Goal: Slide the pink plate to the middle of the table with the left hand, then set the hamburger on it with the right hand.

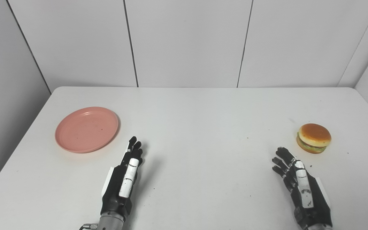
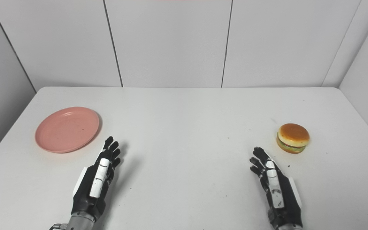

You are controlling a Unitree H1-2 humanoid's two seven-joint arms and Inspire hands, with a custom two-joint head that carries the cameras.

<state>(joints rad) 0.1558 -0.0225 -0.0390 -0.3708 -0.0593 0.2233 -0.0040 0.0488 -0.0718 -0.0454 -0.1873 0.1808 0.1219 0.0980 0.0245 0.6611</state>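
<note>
A round pink plate (image 1: 87,129) lies flat on the left part of the white table (image 1: 203,121) with nothing on it. A hamburger (image 1: 313,138) with a tan bun and a green layer sits near the right side. My left hand (image 1: 124,179) hovers low near the front, a little right of and nearer than the plate, fingers straight and apart, holding nothing. Near the front right, my right hand (image 1: 299,182) is open too, its fingertips a short way short of and left of the hamburger. Neither hand touches its object.
The table has rounded far corners and ends at a white panelled wall (image 1: 187,41). Its left edge runs close beside the plate, and its right edge lies a bit beyond the hamburger. Small dark specks dot the surface.
</note>
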